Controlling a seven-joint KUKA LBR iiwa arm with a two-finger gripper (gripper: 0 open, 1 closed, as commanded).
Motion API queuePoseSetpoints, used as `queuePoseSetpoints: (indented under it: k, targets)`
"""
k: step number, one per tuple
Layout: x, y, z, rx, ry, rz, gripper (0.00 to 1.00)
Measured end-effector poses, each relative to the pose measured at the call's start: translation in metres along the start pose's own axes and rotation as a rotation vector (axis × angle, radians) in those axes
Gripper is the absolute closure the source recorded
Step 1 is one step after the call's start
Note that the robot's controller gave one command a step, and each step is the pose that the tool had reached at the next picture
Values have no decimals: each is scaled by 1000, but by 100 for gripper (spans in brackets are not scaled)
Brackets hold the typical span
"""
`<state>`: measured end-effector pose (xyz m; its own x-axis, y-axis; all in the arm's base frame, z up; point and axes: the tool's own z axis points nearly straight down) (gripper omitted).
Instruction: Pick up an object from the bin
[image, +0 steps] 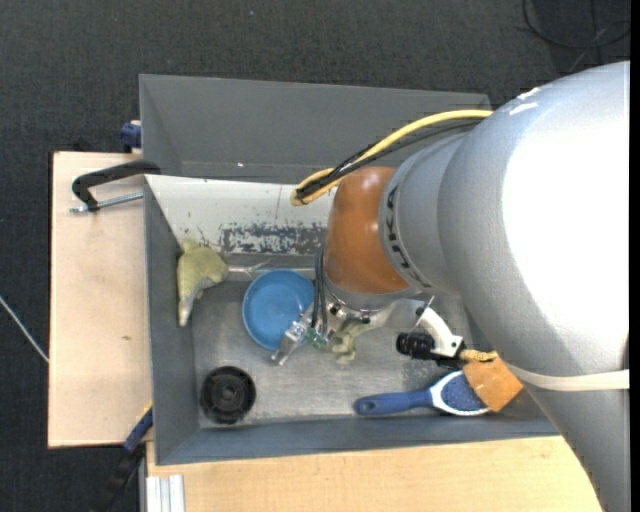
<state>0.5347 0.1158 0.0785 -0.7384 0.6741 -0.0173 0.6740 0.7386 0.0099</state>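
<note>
The arm (520, 210) reaches into the bin (300, 125) from the right, and its wrist, under an orange cover (362, 232) with a yellow cable (400, 138) running off it, hangs over the middle of the floor. The gripper (325, 335) is low down just beside the right rim of a blue bowl (277, 308), which sits near the centre of the bin. The wrist hides much of the gripper, so I cannot tell whether it is open or closed, or whether it has hold of anything. A small clear plastic piece (288, 346) lies at the bowl's lower right edge, just left of the gripper, and a small olive lump (346, 346) lies just to its right; both are close enough that I cannot tell which of them, if either, it touches. To the right lie a black and white item (428, 340), a tan block (492, 383) and a blue brush (420, 401) along the near wall. A black round cap (227, 392) sits in the near left corner, well apart from the gripper, and a pale green soft thing (196, 276) lies against the left wall
</note>
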Motion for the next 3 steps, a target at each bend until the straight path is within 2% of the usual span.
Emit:
queuePoseSetpoints:
  k: [1,2,3]
  targets:
    - [13,-2,0,-11,-4,167,0]
    - [11,-2,-1,-11,-8,168,100]
    - [2,-4,-106,1,10,146,100]
